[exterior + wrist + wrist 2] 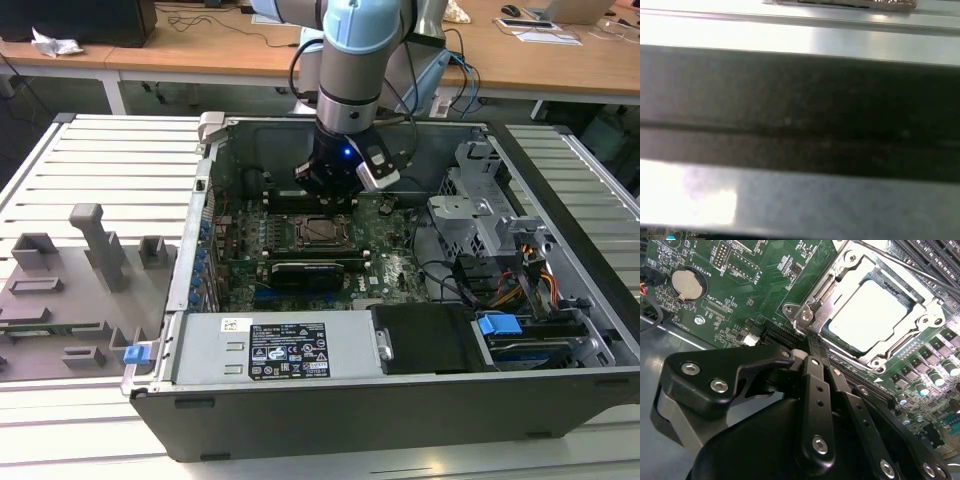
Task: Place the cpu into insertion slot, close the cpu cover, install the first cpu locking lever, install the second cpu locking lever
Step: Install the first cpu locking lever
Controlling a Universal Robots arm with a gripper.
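The cpu (871,314), a pale silvery square, lies in the insertion slot (322,231) on the green motherboard. The cpu cover (839,281), a metal frame with a square window, lies flat around the chip. A thin metal locking lever (912,269) runs along one side of the socket. My gripper (807,346) has its black fingers (816,385) pressed together, with the tips right at a corner of the cover frame and nothing visible between them. In the exterior view my gripper (328,195) hangs inside the open computer case, just behind the socket.
The case walls (300,390) surround the board, with a labelled power supply (288,352) in front and a drive cage with cables (480,215) at the exterior view's right. Memory slots (932,257) lie beside the socket. A grey fixture tray (70,290) lies outside the case.
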